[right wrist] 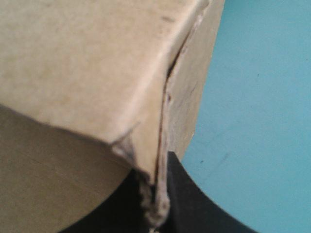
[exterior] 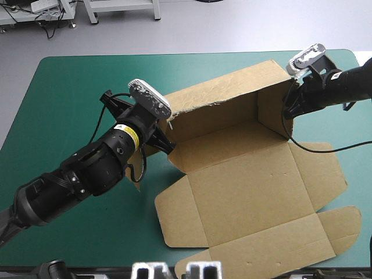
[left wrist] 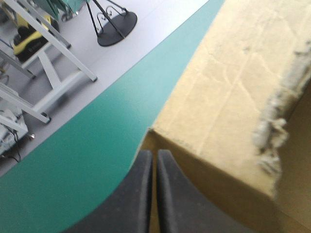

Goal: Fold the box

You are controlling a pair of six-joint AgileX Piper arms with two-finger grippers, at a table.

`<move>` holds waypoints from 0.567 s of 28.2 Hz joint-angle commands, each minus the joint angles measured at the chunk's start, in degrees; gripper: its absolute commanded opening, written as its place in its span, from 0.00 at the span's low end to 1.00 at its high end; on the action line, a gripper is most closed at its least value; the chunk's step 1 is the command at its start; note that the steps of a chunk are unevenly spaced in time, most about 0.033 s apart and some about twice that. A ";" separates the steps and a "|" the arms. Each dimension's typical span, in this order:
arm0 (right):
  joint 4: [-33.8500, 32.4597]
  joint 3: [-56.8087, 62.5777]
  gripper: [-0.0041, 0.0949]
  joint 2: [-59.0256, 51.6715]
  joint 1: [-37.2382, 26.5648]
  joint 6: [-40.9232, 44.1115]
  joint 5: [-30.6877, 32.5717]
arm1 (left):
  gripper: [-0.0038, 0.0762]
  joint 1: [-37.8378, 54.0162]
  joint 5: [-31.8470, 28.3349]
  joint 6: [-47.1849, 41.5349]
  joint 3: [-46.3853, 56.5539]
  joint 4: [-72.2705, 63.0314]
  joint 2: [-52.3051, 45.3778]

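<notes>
The brown cut-board box (exterior: 256,192) is lying right of centre on the bench's teal-green cover (exterior: 75,99), half formed. Its long far wall (exterior: 215,110) is standing up, running from the middle of the bench toward the far right, and a shorter right wall (exterior: 272,110) is standing against that wall's right end, while the wide lid panel and its rounded flaps are lying flat toward the near edge. The left end effector (exterior: 170,141), a pair of broad black curved fingers, is extending from the near left and sitting at the left end of the far wall, up by that wall's top edge. In the left wrist view this end effector (left wrist: 154,156) is showing its fingers drawn all but together in a narrow arch, with a thin strip of brown board seeming to sit in the slit between them; the box's (left wrist: 228,97) outer face is rising just ahead of the tips, with the cover (left wrist: 73,170) lying beyond it. The right end effector (exterior: 289,107) is extending from the right and sitting at the far right corner, where the two raised walls are meeting. In the right wrist view its fingers (right wrist: 194,204) are nearly closed on a ragged board edge, gripping the box (right wrist: 73,63) at that corner, with the cover (right wrist: 262,97) showing beside it.
</notes>
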 commanded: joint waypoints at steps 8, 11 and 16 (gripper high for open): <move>-7.34 -2.74 0.02 -0.81 -0.47 9.68 1.19 | 0.07 7.12 4.08 16.11 -13.16 -22.83 -2.47; -7.45 -2.74 0.02 0.00 -0.47 9.95 1.19 | 0.07 11.41 7.71 16.81 -13.55 -24.39 -2.47; -5.79 -2.74 0.02 4.89 -0.27 10.19 1.19 | 0.07 20.90 7.93 18.39 -13.55 -29.11 -2.47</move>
